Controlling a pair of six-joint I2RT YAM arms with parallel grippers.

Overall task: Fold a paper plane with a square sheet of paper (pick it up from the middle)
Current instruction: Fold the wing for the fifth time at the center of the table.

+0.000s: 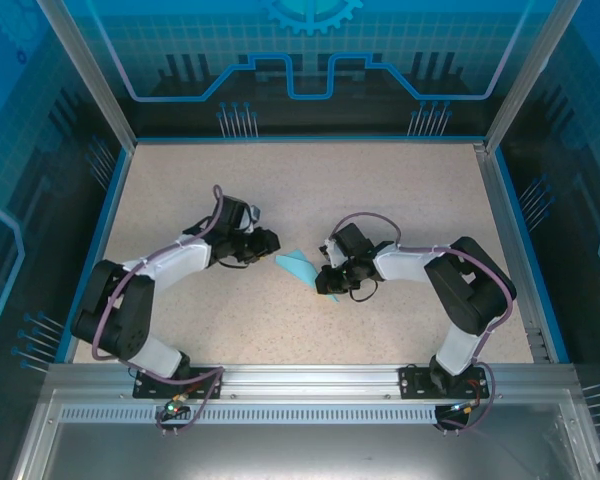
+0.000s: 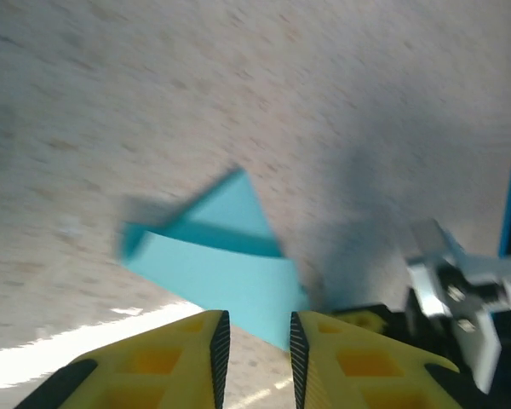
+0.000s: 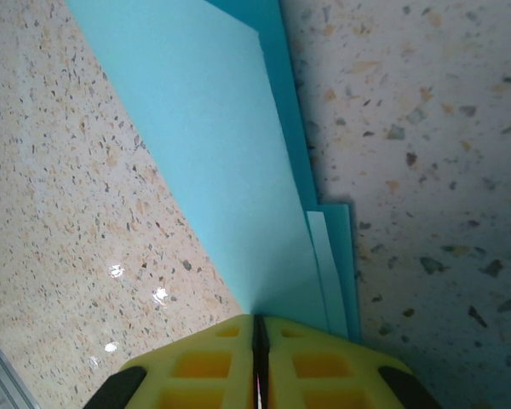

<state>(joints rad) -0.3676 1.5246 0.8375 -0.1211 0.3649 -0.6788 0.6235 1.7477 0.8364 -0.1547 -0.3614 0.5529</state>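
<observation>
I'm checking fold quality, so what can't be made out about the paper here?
Top view: the paper is too small to count folds; the right gripper covers one end.
Left wrist view: blur smears the creases; whether paper reaches between the left gripper's fingers is unclear.
Right wrist view: the top edge cuts the paper off; shut fingers hide the pinched part.

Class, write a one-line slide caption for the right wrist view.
Right claw pinches the folded cyan paper, speckled table behind.

I see my left arm point(image 1: 175, 262) and right arm point(image 1: 405, 262) in white shells with black joints, greyish-purple cables point(image 1: 218, 205) looping along them; fingers point(image 3: 324, 366) are yellow plastic with hollow pockets and black ribbed pads point(image 2: 220, 349).
</observation>
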